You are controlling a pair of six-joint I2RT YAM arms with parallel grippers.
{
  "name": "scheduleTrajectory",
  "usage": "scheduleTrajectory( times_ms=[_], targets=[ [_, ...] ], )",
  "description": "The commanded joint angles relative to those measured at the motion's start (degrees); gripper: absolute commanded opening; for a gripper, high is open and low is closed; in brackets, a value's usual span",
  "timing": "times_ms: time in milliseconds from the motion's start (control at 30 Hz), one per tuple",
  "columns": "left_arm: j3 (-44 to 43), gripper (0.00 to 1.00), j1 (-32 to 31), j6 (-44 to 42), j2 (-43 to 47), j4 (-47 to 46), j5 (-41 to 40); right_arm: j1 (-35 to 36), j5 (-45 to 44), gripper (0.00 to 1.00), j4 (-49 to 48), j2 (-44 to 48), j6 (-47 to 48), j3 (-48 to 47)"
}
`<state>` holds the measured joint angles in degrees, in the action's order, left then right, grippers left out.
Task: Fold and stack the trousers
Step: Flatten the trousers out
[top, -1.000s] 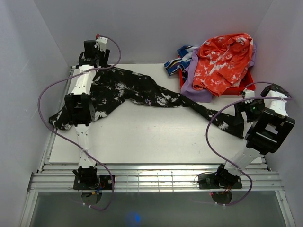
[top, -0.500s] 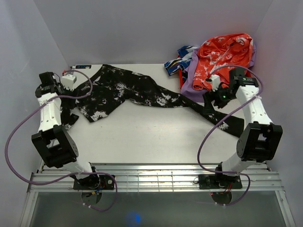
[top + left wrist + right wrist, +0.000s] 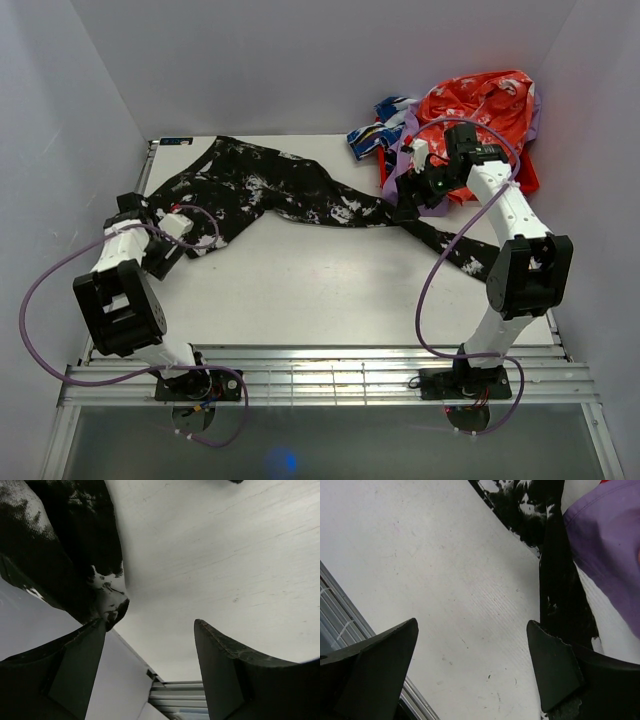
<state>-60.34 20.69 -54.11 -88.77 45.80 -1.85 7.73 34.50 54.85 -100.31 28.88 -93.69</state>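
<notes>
The trousers point(image 3: 290, 192), black with white blotches, lie spread across the table. The waist is at the back left and one leg runs right to its end point(image 3: 482, 262). My left gripper point(image 3: 170, 248) is open at the trousers' left hem; in the left wrist view the hem point(image 3: 107, 597) sits just off the left fingertip of that gripper point(image 3: 150, 625), with nothing between the fingers. My right gripper point(image 3: 408, 208) is open over the long leg; in the right wrist view the leg point(image 3: 562, 595) runs behind the right finger of that gripper point(image 3: 472, 625), with bare table between the fingers.
A pile sits at the back right: an orange-red garment point(image 3: 470, 120), a purple cloth point(image 3: 412, 178) point(image 3: 607, 540) and a blue-white patterned cloth point(image 3: 372, 136). Walls close in on the left, right and back. Metal rails point(image 3: 330, 375) run along the table's near edge.
The left arm swung from the back left corner down to the trousers' left hem. The right arm moved from the right edge inward to the long leg beside the pile. The right gripper stays open; the left is starting to close.
</notes>
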Motion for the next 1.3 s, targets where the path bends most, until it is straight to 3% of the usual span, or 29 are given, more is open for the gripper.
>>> scheduleTrajectory(
  times_ms=[0,133,333,600,667,733,767,800,900,967,1100,1133,1233,1267],
  targets=[
    [2.7,0.81,-0.4,-9.3,3.0,-3.3,-3.0,-0.3,0.1,0.94,-1.4,2.9,-0.1,4.5],
    [6.5,0.79,-0.9,-18.9,2.3,-8.3,-5.8,-0.2,-0.6,0.93,-1.7,3.7,0.2,5.4],
    [6.9,0.76,-2.1,-21.5,-2.9,-14.4,-10.6,-0.3,-1.4,0.93,-1.5,3.8,0.2,4.2],
    [13.3,0.66,-3.2,-29.4,-6.0,-30.5,-17.7,-0.4,-2.0,0.93,-1.3,4.6,0.2,4.2],
    [14.2,0.58,-3.3,-30.2,-6.8,-32.2,-18.5,-0.6,-2.2,0.92,-1.2,4.8,0.3,4.1],
    [13.9,0.37,-3.8,-30.1,-7.2,-31.4,-18.9,-1.0,-2.6,0.90,-1.3,4.9,0.3,4.3],
    [12.8,0.30,-4.8,-29.8,-6.7,-28.6,-18.3,-1.1,-2.9,0.89,-1.2,5.0,0.5,4.5],
    [11.7,0.16,-5.5,-29.3,-5.8,-26.5,-16.1,-1.2,-3.1,0.88,-1.3,5.0,0.6,5.2],
    [2.7,0.00,-9.3,-26.0,-0.3,-9.8,-9.4,-2.1,-3.9,0.87,-1.8,5.4,1.7,6.8],
    [-3.9,0.00,-12.8,-24.1,2.7,7.6,-0.5,-3.0,-3.4,0.86,-1.9,5.4,1.6,7.9],
    [-22.9,0.00,-19.0,-24.4,3.3,34.0,16.7,-4.1,-1.3,0.83,-1.9,4.8,0.3,6.8],
    [-28.8,0.00,-19.7,-21.6,3.4,34.8,19.6,-4.4,-0.8,0.83,-1.8,4.6,0.1,6.4],
    [-32.0,0.00,-24.5,-23.2,8.2,34.8,31.0,-4.5,1.4,0.82,-1.7,4.5,-0.3,5.0],
    [-33.2,0.00,-25.9,-23.2,8.9,34.6,38.2,-4.5,2.1,0.83,-1.5,4.5,-0.4,4.5]
  ],
)
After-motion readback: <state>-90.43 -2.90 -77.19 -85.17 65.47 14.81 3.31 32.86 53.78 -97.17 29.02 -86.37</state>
